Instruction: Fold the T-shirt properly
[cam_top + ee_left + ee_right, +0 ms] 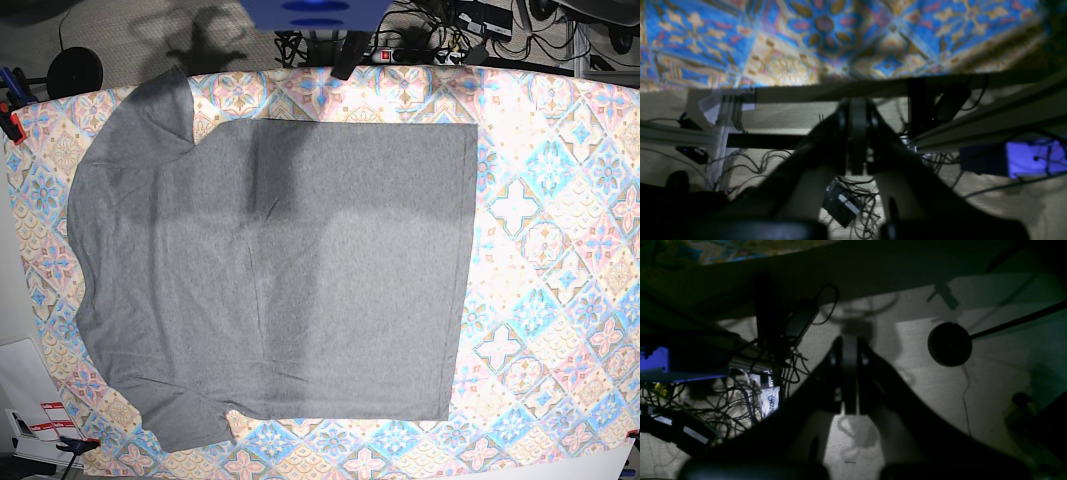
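Left gripper pressed together, right gripper likewise, T-shirt flat on patterned cloth

**Patterned cloth under a flat shirt**

The table is covered by a pastel floral-tile cloth, blue, pink and cream. Directly on it the grey T-shirt lies spread flat, sleeves toward the left edge, straight hem facing the bare right part of the cloth.

Both arms unseen from base; T-shirt absent from wrist views; patterned cloth blurred
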Controlling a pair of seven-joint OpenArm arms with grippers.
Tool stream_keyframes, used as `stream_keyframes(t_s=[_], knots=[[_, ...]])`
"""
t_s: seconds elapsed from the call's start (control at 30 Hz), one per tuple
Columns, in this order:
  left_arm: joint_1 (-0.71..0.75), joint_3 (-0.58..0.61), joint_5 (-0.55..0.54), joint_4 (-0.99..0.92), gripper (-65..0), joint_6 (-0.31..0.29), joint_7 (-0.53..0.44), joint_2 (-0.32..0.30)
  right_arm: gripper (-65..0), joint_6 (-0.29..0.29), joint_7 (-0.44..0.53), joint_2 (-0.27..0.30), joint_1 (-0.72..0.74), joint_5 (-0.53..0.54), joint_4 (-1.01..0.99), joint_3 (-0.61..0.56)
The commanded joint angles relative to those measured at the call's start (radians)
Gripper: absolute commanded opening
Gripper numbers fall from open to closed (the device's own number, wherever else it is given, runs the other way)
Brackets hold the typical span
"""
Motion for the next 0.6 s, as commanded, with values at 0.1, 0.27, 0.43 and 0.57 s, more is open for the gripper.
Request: stream_keyframes(t_s=[0.1, 0.27, 0.43, 0.57], knots=[[0.105, -0.001, -0.005, 0.209, -65.0, 0.004, -0.030, -0.006, -65.0, -0.001, 0.029, 0.005, -0.061, 0.006, 0.065, 0.004], [0.298, -0.001, -0.005, 0.634, -65.0, 0.004, -0.029, -0.006, -65.0, -0.002, 0.029, 0.004, -0.213, 0.006, 0.363, 0.004], [0.410, -0.001, -0.005, 0.888, -65.0, 0.004, -0.020, -0.009, -65.0, -0.002, 0.026, -0.012, -0.362, 0.007, 0.673, 0.004], [0.464, -0.047, -0.005, 1.043, -65.0, 0.004, -0.020, -0.006, -65.0, -0.002, 0.023, -0.022, -0.448, 0.007, 0.868, 0.004]])
